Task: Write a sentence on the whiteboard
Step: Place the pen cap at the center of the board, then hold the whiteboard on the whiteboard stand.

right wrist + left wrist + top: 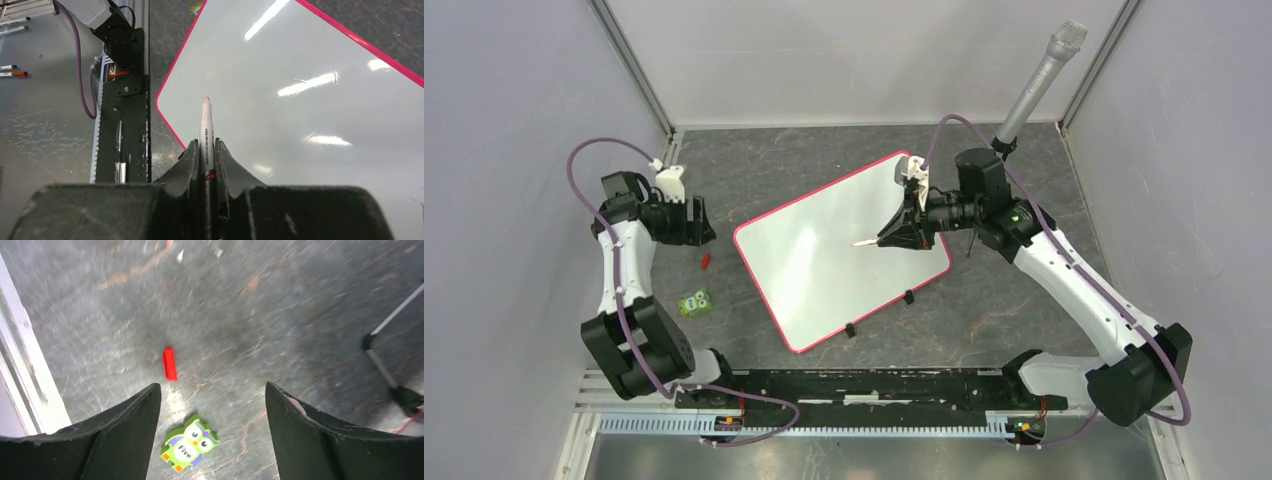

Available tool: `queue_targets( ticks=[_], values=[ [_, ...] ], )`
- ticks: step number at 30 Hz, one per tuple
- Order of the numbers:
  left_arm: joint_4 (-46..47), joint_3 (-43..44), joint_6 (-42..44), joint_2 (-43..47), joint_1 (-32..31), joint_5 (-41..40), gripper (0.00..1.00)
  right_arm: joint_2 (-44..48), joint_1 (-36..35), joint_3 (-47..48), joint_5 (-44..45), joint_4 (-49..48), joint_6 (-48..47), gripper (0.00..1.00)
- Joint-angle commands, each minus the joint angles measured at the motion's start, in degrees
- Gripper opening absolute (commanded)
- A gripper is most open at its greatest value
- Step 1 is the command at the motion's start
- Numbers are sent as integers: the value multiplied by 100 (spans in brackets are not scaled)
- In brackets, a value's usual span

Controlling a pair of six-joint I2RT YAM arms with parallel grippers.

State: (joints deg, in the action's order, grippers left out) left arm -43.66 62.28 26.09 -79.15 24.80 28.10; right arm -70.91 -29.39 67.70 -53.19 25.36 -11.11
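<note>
Here, the right gripper pinches a marker, its tip pointing out over the whiteboard.
Only the right wrist view shows that pinch closely. The top view shows the whiteboard lying askew between the arms, under that gripper. The left gripper stands wide apart and empty, well left of the whiteboard, above a red cap and an owl tile.
</note>
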Motion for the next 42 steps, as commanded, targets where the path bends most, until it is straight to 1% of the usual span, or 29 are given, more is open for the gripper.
queue_targets(
  ticks=[1, 5, 9, 14, 18, 21, 25, 29, 32, 38, 42],
  values=[
    [-657, 619, -353, 614, 24, 1311, 83, -135, -361, 481, 654, 167, -323, 0],
    [-909, 933, -676, 906, -34, 2037, 85, -327, -605, 818, 938, 223, -380, 0],
    [-987, 935, -1068, 1078, -241, 2730, 87, -514, -821, 1095, 1145, 112, -368, 0],
    [-1189, 849, -960, 1094, -1021, 3001, 88, -783, -1026, 1374, 1355, -265, -181, 0],
    [-1121, 806, -1084, 1002, -1126, 3221, 86, -1066, -1235, 1600, 1513, -543, 11, 0],
    [-1118, 754, -1092, 885, -1139, 3200, 82, -1223, -1425, 1638, 1730, -799, 150, 0],
    [-1120, 706, -1079, 823, -1218, 3127, 79, -1441, -1758, 1747, 2047, -969, 102, 0],
    [-704, 598, -1514, 824, -1225, 2716, 76, -1708, -2111, 1975, 2433, -954, -101, 0],
    [-569, 592, -1698, 743, -1223, 2508, 71, -1879, -2325, 2057, 2713, -1018, -217, 0],
    [-572, 662, -1805, 562, -1223, 2581, 61, -2219, -2720, 2140, 3125, -1103, -434, 0],
    [-565, 597, -1793, 539, -1232, 2753, 50, -2414, -2876, 2201, 3397, -1167, -498, 0]
  ],
)
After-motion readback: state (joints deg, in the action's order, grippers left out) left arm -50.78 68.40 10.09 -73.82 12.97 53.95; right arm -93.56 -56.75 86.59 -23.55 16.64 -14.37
